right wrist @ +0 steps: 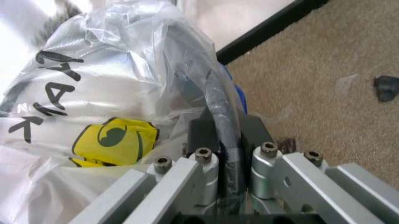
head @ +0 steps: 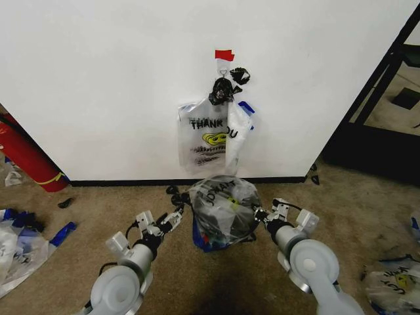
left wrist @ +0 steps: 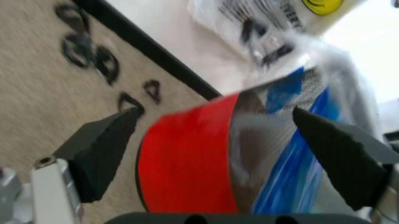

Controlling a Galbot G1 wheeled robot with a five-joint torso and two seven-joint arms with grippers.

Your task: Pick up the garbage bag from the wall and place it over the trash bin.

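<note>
A see-through garbage bag (head: 223,193) with black lettering and a yellow smiley lies draped over the top of the small black trash bin (head: 222,230), which stands on the carpet below the wall (head: 98,79). My right gripper (head: 258,213) is at the bin's right side. In the right wrist view it (right wrist: 223,133) is shut on the black bin rim (right wrist: 218,100) with bag plastic (right wrist: 93,107) wrapped over it. My left gripper (head: 178,211) is at the bin's left side. It (left wrist: 221,154) stands open, its fingers (left wrist: 103,154) near the bin without touching it.
More such bags (head: 205,134) hang on the wall under a red tape patch (head: 224,55), with black knotted lumps (head: 223,88). A red cylinder (head: 26,157) leans at the left. Loose bags lie on the carpet at left (head: 20,246) and right (head: 394,282). Dark shelving (head: 387,79) stands at the right.
</note>
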